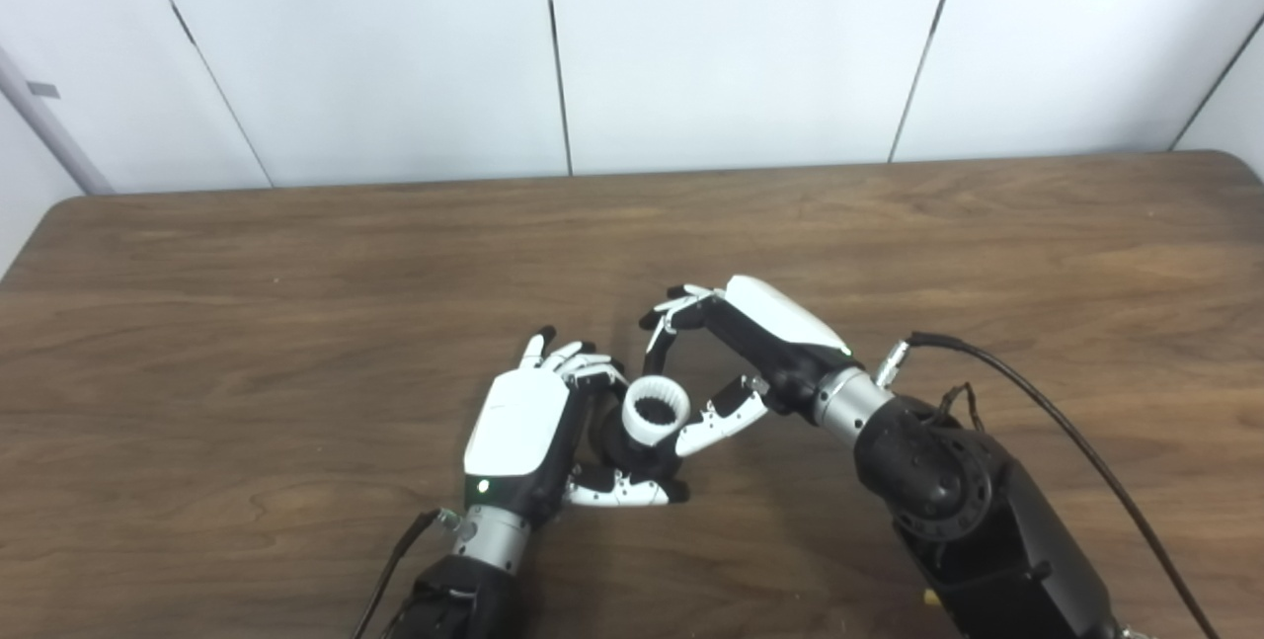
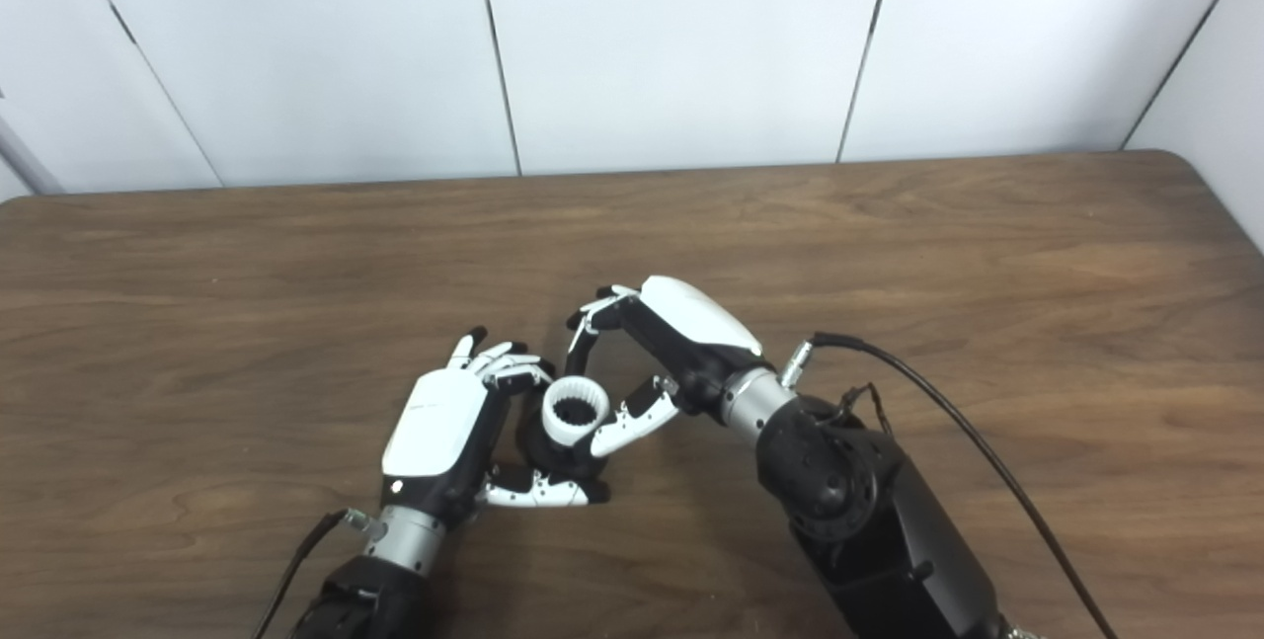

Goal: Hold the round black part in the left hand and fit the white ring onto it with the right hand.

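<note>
My left hand rests low on the table and is shut on the round black part, gripping it between fingers and thumb. The white ring, ribbed inside, sits on top of the black part. My right hand reaches in from the right. Its fingers curl down toward the ring's far side and its thumb is by the ring's near right side, but it does not pinch the ring yet. The same shows in the right eye view: the left hand, the ring and the right hand.
The brown wooden table spreads wide on all sides of the hands. A black cable loops off the right forearm. White wall panels stand behind the table's far edge.
</note>
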Robot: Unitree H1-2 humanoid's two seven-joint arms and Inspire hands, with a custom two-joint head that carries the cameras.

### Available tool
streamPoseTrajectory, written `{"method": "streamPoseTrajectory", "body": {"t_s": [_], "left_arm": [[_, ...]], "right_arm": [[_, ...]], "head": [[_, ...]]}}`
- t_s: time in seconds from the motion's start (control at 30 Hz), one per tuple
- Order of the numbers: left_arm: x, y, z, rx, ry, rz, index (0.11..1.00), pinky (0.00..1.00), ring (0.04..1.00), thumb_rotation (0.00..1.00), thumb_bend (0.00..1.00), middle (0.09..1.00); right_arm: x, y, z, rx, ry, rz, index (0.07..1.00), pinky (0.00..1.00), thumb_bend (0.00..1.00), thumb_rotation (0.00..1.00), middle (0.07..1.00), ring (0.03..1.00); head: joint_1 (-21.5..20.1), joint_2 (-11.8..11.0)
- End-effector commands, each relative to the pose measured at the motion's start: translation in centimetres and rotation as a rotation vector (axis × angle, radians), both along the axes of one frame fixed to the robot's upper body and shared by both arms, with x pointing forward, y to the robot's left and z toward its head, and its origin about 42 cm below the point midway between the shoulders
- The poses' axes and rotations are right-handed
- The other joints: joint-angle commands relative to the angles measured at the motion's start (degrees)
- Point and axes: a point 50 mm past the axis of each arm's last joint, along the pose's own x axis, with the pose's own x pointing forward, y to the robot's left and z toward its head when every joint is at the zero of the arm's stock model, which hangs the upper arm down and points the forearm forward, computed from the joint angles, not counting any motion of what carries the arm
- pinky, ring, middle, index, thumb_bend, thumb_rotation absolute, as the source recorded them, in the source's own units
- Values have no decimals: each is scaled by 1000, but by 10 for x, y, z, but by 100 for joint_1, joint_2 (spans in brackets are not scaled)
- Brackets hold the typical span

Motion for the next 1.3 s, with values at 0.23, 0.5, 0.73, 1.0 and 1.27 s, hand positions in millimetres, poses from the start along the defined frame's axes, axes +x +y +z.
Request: {"method": "streamPoseTrajectory", "body": {"t_s": [0.23, 0.5, 0.73, 1.0, 1.27], "left_arm": [[-7, -7, -16, 15, 43, -8, 483, 1000, 864, 56, 525, 751], [-7, -9, -15, 11, 41, -6, 483, 1000, 868, 56, 525, 753], [-7, -10, -14, 6, 34, -7, 483, 1000, 865, 55, 524, 751], [-7, -10, -13, 9, 32, -8, 483, 1000, 866, 56, 525, 753], [-6, -10, -12, 11, 30, -7, 483, 1000, 862, 56, 525, 750]], "right_arm": [[5, 2, 13, 13, -87, 24, 483, 1000, 523, 130, 810, 947], [5, 0, 12, 5, -85, 25, 484, 1000, 523, 131, 809, 946], [5, 0, 11, -9, -82, 25, 484, 1000, 523, 130, 808, 948], [5, 0, 7, -9, -81, 19, 484, 1000, 523, 131, 806, 945], [7, -2, 5, -17, -79, 19, 484, 997, 523, 131, 806, 947]], "head": [[45, 25], [33, 43], [20, 53], [9, 54], [-50, 64]]}}
